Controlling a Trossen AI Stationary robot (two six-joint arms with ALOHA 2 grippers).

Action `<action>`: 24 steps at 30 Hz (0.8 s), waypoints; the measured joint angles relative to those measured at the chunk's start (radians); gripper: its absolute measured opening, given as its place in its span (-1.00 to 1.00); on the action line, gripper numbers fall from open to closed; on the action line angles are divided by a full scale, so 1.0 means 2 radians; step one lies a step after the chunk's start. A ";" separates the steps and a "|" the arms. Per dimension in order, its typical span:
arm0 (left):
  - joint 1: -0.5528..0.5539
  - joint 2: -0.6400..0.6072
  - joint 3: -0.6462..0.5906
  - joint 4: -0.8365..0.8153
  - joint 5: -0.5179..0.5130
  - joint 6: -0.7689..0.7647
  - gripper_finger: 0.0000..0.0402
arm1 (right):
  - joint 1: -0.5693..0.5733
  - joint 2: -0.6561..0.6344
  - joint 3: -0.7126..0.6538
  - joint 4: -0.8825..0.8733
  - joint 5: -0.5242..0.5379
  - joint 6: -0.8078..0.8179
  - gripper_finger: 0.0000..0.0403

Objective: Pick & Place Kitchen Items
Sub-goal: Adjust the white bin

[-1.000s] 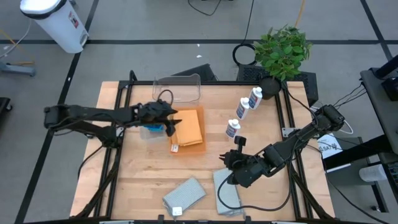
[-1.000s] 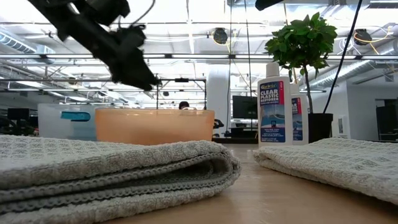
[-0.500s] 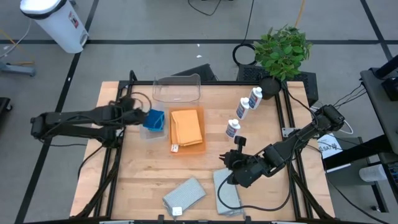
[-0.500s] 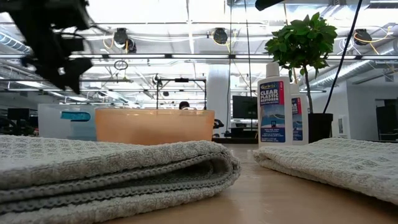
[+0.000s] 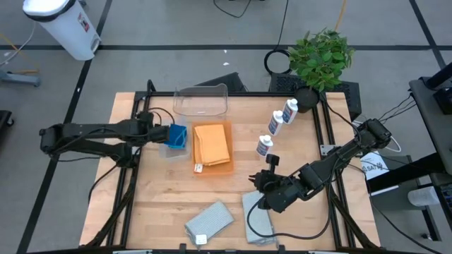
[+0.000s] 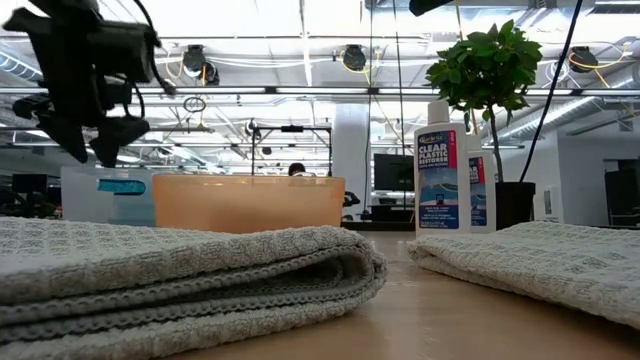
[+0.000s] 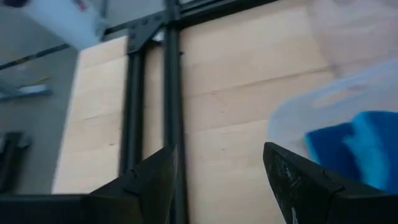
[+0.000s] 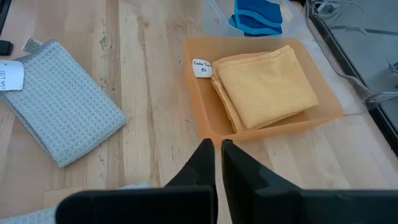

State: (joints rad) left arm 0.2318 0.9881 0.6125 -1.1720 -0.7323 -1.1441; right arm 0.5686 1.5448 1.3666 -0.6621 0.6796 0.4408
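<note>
1. Counter (image 5: 169,197): pale wood planks, black metal frame along the sides.
2. Orange tray (image 5: 224,166): translucent plastic, rectangular, mid-counter; holds orange cloth (image 5: 212,143), folded, fine waffle weave, w/ white tag at tray corner.
3. Blue cloths (image 5: 175,136): bright blue, folded, in small clear container (image 5: 167,151) just left of tray.
4. Grey cloths: two, coarse waffle weave, folded, at the near edge; one (image 5: 209,220) w/ white label, other (image 5: 258,219) partly under right arm.
5. Bottles: three, white w/ blue labels, upright, in a slanting row right of tray – (image 5: 265,146), (image 5: 275,123), (image 5: 290,110).
6. Clear tub (image 5: 201,101): empty-looking, far edge of counter.
7. Potted plant (image 5: 321,56): green, leafy, past far right corner.
8. Left tool (image 5: 159,132): fingers apart, medium gap, holding nothing, just beside blue cloth container.
9. Right tool (image 8: 217,163): fingers pressed together, empty, hovering above grey cloth.
</note>
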 joint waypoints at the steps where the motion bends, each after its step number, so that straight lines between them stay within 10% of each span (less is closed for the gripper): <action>1: 0.006 0.011 0.000 -0.002 -0.001 -0.006 0.20 | 0.000 0.000 0.000 0.000 0.000 0.000 -1.00; 24: 0.044 0.079 0.000 0.095 0.003 0.113 0.20 | 0.000 0.000 0.000 0.000 0.000 0.000 -1.00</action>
State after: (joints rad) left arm 0.3195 1.1459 0.6125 -0.9828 -0.7265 -0.9180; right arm 0.5686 1.5448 1.3666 -0.6624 0.6796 0.4402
